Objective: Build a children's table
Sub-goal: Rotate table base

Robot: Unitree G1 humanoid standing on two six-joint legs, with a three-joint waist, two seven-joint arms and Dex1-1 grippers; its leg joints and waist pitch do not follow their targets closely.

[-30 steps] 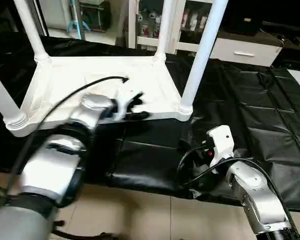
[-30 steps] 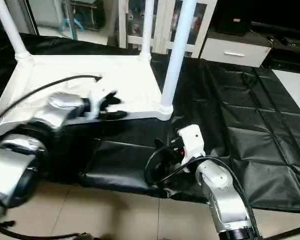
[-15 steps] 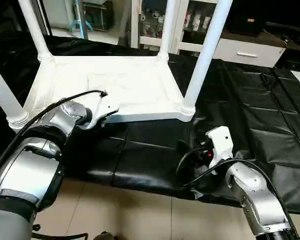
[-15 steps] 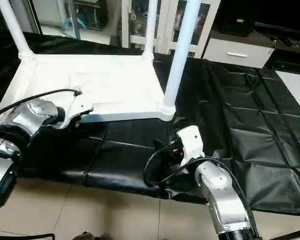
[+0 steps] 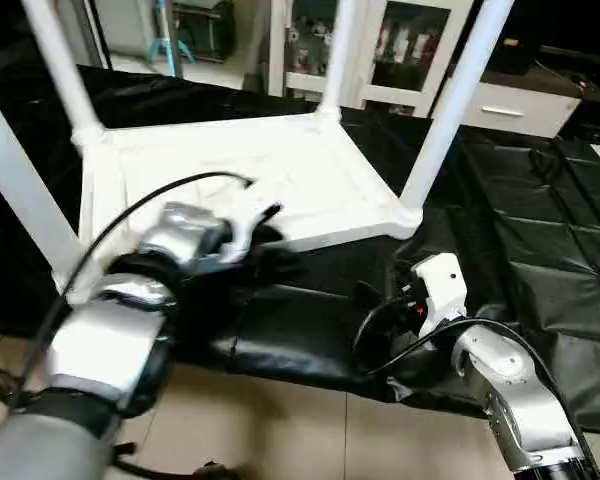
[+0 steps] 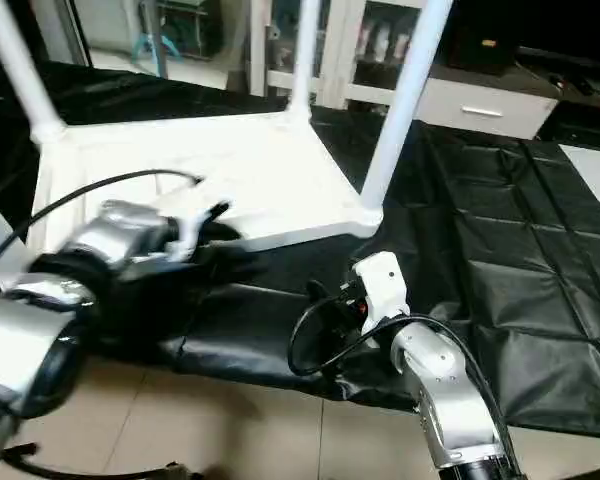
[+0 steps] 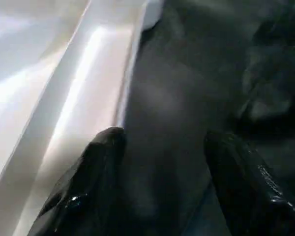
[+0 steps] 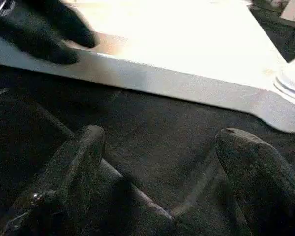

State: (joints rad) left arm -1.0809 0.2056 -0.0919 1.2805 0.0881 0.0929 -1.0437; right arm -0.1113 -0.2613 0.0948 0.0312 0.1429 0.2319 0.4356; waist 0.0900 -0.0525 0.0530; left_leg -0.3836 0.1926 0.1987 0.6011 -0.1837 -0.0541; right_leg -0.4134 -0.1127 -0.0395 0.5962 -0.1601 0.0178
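All four legs [image 5: 450,110] stand seated in the upturned tabletop [image 5: 260,180] just beyond my empty, spread-fingered left gripper [image 5: 265,235], so only flipping seems left.

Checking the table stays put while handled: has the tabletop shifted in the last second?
Yes. The tabletop has turned on the black mat: its near right corner slid right, its near left corner came toward the robot.

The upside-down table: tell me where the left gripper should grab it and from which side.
Take the table by its near rim, coming in level from the robot's side. The rim is a thin straight lip overhanging the black mat, and the open left gripper already sits beside it. The upright legs look too thick.
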